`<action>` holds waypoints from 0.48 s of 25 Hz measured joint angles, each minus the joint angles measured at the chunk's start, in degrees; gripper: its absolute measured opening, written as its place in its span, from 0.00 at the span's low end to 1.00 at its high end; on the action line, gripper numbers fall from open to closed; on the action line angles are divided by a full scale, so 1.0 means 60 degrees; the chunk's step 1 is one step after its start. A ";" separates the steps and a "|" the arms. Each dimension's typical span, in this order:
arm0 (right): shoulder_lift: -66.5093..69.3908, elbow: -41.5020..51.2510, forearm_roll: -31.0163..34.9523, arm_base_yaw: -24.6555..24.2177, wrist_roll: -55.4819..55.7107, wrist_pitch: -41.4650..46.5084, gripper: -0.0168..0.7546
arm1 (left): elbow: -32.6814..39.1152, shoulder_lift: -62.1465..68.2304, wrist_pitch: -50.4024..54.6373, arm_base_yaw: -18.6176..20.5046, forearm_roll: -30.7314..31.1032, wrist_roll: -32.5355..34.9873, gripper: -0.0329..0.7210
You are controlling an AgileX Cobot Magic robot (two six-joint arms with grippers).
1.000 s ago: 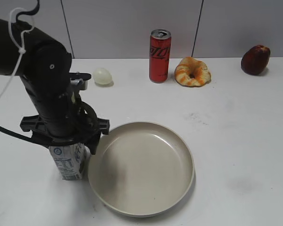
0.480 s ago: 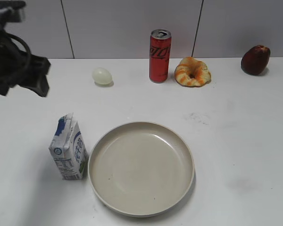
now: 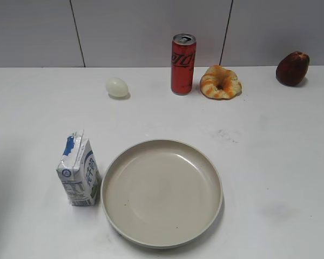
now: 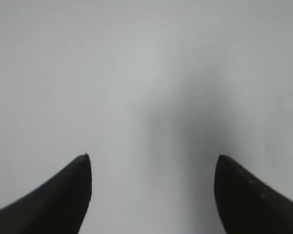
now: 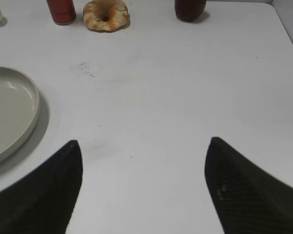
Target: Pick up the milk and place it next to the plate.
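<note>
The milk (image 3: 78, 171), a small white carton with blue trim, stands upright on the white table, right against the left rim of the plate (image 3: 162, 193). No arm shows in the exterior view. My left gripper (image 4: 151, 161) is open and empty over bare table; the milk does not show in the left wrist view. My right gripper (image 5: 144, 146) is open and empty above the table, to the right of the plate's rim (image 5: 31, 114).
At the back stand a red can (image 3: 183, 63), a pale egg-shaped object (image 3: 117, 87), a croissant-like bread ring (image 3: 220, 82) and a dark red fruit (image 3: 292, 68). The can (image 5: 61, 10), bread (image 5: 106, 13) and fruit (image 5: 190, 9) also show in the right wrist view.
My left gripper let go of the milk beside the plate, rose up and to the left, and has now left the exterior view. The milk stays upright.
</note>
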 joint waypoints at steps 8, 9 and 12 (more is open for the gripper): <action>0.0000 0.0000 0.0000 0.0000 0.0000 0.0000 0.78 | 0.0121 -0.1229 0.0056 0.1179 -0.0483 0.0167 0.83; 0.0000 0.0000 0.0000 0.0000 0.0000 0.0000 0.78 | 0.0286 -0.1568 0.0057 0.1179 -0.0582 0.0167 0.83; 0.0000 0.0000 0.0000 0.0000 0.0000 0.0000 0.78 | 0.1045 -0.2961 0.0078 0.1179 -0.0762 0.0189 0.82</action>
